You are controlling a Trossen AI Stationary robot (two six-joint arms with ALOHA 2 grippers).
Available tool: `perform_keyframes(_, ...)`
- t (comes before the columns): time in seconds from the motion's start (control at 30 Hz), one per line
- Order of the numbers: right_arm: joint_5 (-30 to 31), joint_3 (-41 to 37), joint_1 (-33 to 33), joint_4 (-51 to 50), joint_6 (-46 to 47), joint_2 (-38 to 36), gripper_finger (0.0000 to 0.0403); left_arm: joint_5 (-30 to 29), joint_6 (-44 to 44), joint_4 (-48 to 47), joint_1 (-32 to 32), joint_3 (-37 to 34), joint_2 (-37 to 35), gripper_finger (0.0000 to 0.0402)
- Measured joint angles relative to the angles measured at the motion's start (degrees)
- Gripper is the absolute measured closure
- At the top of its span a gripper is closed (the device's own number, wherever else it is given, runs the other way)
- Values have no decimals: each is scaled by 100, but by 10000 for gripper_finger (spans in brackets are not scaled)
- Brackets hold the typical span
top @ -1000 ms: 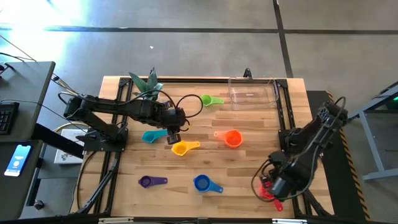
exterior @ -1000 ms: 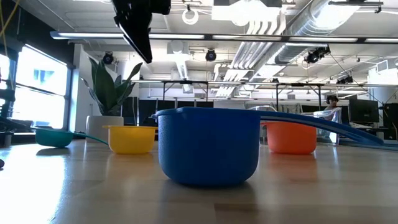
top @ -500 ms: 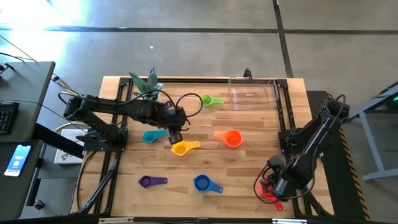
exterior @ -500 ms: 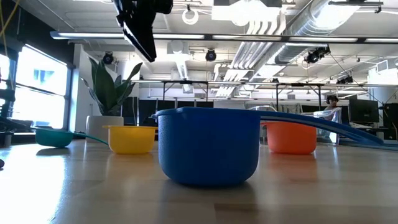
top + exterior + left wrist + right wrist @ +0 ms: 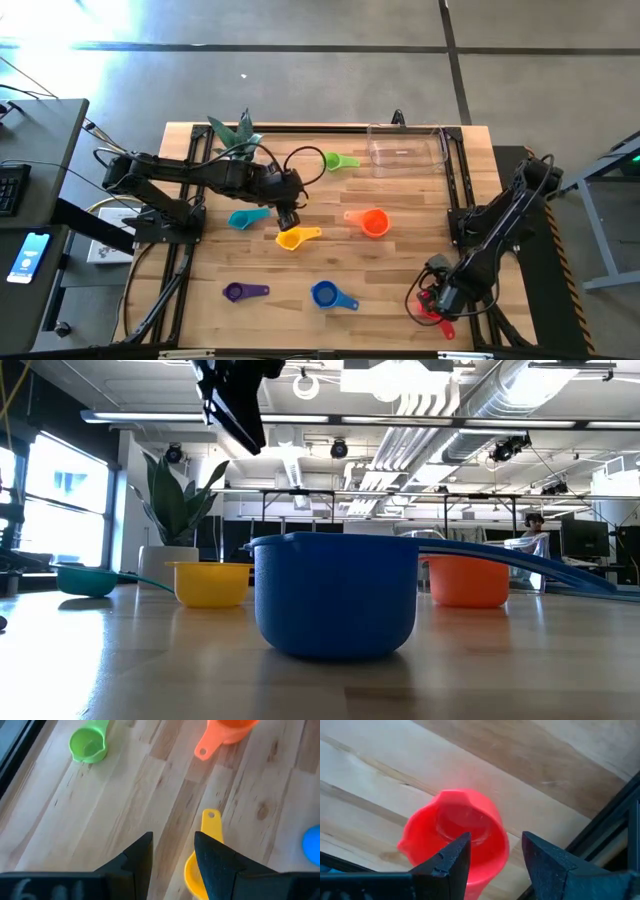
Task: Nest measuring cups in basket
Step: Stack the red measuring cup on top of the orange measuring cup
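Toward the front edge of the table sit the blue measuring cup and the purple measuring cup, well apart, both resting untouched. Over at the front right corner, the right gripper is low over the red measuring cup; its jaws are spread, with the cup's rim between them, and the fingers are not closed on it. From above, that red cup lies close to the table's right rail.

Moving back to mid-table, the left gripper hangs in the air above the yellow measuring cup, jaws spread and holding nothing. The yellow cup's handle shows just beyond its fingertips. The teal measuring cup lies just beside it on the left, the orange measuring cup off to the right.

Farther back, the green measuring cup sits near the rear edge. The clear basket stands at the back right, with no cup visible in it. A potted plant stands at the back left.
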Motion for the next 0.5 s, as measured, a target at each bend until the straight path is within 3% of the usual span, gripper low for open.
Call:
perform_keyframes(0.33,-161,-421,9,567,1,2,237,9,-47,388,0,0,0,268)
perform_keyframes(0.5,-430,-653,9,945,5,2,282,9,-51,562,27,0,0,268)
